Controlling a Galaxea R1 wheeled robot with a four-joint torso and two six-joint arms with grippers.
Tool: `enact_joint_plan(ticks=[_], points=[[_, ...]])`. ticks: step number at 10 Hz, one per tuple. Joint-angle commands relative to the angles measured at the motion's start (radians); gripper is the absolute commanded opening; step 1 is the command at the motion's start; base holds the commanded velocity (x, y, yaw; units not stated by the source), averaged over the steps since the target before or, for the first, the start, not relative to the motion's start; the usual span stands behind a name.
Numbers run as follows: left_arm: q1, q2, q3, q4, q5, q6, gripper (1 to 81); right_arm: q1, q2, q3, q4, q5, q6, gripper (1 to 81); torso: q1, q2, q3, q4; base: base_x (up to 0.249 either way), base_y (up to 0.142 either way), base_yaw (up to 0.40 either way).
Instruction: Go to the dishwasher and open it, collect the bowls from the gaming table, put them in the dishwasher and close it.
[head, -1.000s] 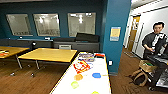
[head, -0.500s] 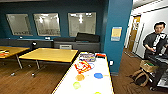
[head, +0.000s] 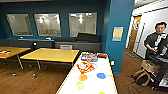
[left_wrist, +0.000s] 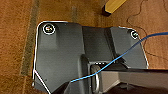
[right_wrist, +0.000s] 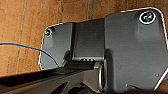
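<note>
**Grippers out of sight, bowls ahead on the white table**

Grippers cannot be made out in either wrist view, so I cannot tell whether they are open or closed, or whether they hold anything. Both wrist cameras look down past the robot's dark plate at a wooden floor; a blue cable crosses the left wrist picture, and a yellow table leg stands near its edge.

From the head camera, the gaming table runs forward from the near edge, with a glossy white top and yellow edge band. On it lie the bowls: an orange one, a blue one beside it, a lime green one nearer the camera, and a yellow one at the very bottom edge. Beyond them are a red and yellow packet and a box at the far end.

Wooden-topped tables stand to the left. A person stands at the right, by a doorway.
</note>
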Motion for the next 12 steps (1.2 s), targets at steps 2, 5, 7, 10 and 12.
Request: enact_joint_plan(ticks=[2, 5, 7, 10, 12], points=[[-0.045, -0.007, 0.004, 0.000, 0.042, 0.002, 81.1, 0.047, 0.004, 0.008, -0.001, -0.040, -0.002, 81.1, 0.001, 0.000, 0.000, 0.000, 0.000, 0.144, 0.000], [-0.045, -0.005, 0.004, 0.000, 0.041, 0.002, 81.1, 0.045, 0.003, 0.009, -0.001, -0.040, -0.002, 81.1, 0.001, 0.000, 0.000, 0.000, 0.000, 0.140, 0.000], [-0.045, -0.005, 0.004, 0.000, 0.042, 0.002, 81.1, 0.045, 0.003, 0.008, -0.001, -0.040, -0.002, 81.1, 0.001, 0.000, 0.000, 0.000, 0.000, 0.115, 0.000], [-0.045, -0.007, 0.004, 0.000, 0.041, 0.002, 81.1, 0.045, 0.003, 0.008, -0.001, -0.040, -0.002, 81.1, 0.001, 0.000, 0.000, 0.000, 0.000, 0.117, 0.000], [-0.045, -0.007, 0.004, 0.000, 0.041, 0.002, 81.1, 0.047, 0.003, 0.009, -0.001, -0.040, -0.002, 81.1, 0.001, 0.000, 0.000, 0.000, 0.000, 0.118, 0.000]])
